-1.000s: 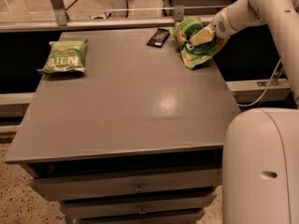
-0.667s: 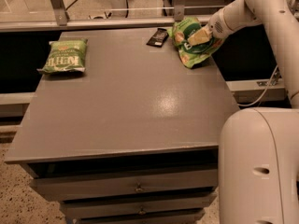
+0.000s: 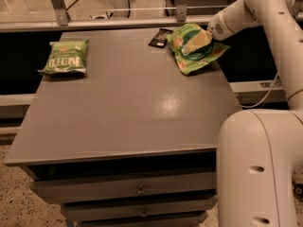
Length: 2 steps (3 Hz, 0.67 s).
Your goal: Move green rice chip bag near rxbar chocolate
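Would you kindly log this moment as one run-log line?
gripper: on green rice chip bag | bag: table far corner | rxbar chocolate: beside bag | smaller green bag: opposite side

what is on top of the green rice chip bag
The gripper sits on top of the green rice chip bag, at a far corner of the table beside the rxbar chocolate. It covers the bag's middle, hiding the print there.

Table holds chip bag under the jaws, black bar, smaller green bag.
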Each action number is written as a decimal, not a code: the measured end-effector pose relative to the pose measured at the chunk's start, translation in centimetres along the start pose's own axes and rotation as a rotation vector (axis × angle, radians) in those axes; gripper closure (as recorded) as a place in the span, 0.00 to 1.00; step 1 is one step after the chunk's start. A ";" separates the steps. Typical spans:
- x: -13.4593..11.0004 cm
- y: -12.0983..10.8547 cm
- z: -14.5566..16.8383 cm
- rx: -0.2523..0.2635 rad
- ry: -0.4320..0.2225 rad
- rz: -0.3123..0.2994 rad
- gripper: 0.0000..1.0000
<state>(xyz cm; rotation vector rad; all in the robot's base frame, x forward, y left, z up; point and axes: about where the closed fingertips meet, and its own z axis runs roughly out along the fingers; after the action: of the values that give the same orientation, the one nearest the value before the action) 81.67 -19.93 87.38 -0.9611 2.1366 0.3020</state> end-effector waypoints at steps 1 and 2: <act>-0.7 0.9 0.5 -0.038 -0.005 -0.016 0.00; -1.3 1.3 0.2 -0.053 -0.016 -0.031 0.00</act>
<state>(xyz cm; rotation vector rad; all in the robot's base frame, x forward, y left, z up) 81.41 -18.24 88.10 -1.0184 2.1067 0.3513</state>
